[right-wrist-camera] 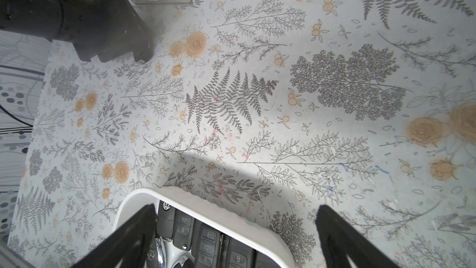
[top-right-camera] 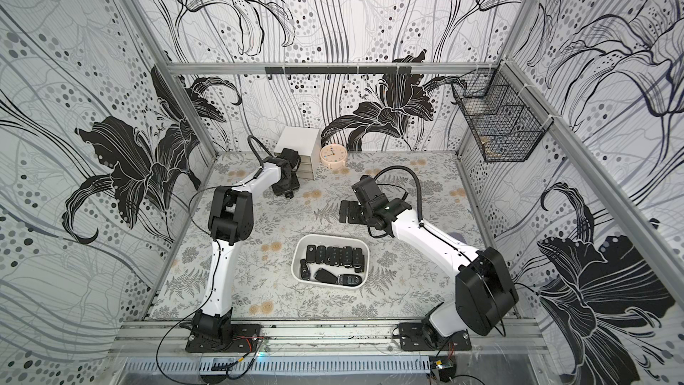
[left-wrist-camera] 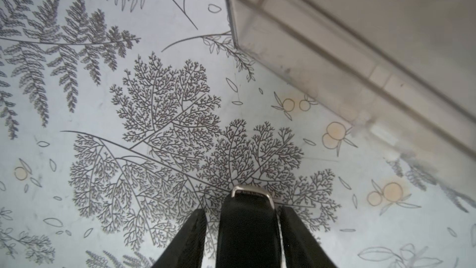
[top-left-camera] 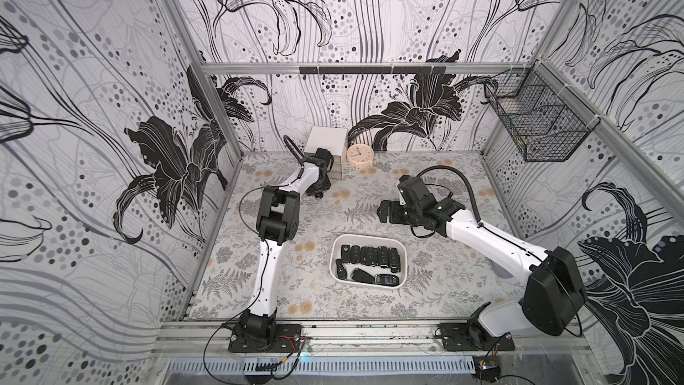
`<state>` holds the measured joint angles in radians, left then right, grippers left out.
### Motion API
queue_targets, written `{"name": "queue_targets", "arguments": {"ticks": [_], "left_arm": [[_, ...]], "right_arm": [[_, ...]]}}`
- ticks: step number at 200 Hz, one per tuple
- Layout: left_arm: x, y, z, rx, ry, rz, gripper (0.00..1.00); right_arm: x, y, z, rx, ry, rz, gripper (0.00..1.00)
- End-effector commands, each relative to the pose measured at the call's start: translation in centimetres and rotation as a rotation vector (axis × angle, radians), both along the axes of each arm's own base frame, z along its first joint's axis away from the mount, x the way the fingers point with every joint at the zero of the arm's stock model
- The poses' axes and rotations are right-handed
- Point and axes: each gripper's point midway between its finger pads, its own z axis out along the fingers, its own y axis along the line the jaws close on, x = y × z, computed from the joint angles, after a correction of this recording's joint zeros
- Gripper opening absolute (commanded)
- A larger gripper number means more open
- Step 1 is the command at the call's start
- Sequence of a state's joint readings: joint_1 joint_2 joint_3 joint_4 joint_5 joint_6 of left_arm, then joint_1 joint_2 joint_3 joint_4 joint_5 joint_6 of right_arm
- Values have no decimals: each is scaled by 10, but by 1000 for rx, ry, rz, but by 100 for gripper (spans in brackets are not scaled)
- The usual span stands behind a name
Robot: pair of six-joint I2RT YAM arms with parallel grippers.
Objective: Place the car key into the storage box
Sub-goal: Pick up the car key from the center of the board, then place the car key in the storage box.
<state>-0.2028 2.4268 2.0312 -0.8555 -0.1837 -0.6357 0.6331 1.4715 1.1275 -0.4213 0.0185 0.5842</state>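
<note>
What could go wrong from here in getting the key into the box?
1. In the left wrist view the left gripper flanks the car key with slim gaps showing; it may slip on lifting.
2. The drawer cabinet sits close beside; the lift could clip it.
3. The storage box is crowded with key fobs, and the open right gripper hangs by its rim, possibly in the way.
</note>
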Motion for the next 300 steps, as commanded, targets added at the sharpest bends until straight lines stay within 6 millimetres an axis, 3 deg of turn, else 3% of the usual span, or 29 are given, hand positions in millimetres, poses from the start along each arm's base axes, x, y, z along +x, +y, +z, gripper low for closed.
{"name": "queue_targets", "arguments": {"ticks": [1, 30, 74, 118, 176, 223, 300], "left_arm": [[-27, -1, -27, -1, 109, -41, 35], [-28, -5, -5, -33, 57, -42, 29], [-43, -20, 40, -66, -19, -62, 29], [-81, -49, 75, -97, -64, -103, 29], [-140, -92, 104, -157, -103, -159, 28], [-185, -134, 103, -159, -78, -271, 28], [-236, -185, 67, -138, 0, -409, 27]], "right_arm": [[-4, 6, 10, 53, -23, 42, 100], [-7, 12, 11, 85, -19, 64, 100], [-15, 19, 12, 140, -25, 114, 100], [-26, 20, 15, 168, -27, 157, 100], [-51, 10, 12, 199, -17, 176, 100], [-70, 2, 12, 226, -13, 191, 100], [-89, -12, 9, 238, -5, 176, 100]]}}
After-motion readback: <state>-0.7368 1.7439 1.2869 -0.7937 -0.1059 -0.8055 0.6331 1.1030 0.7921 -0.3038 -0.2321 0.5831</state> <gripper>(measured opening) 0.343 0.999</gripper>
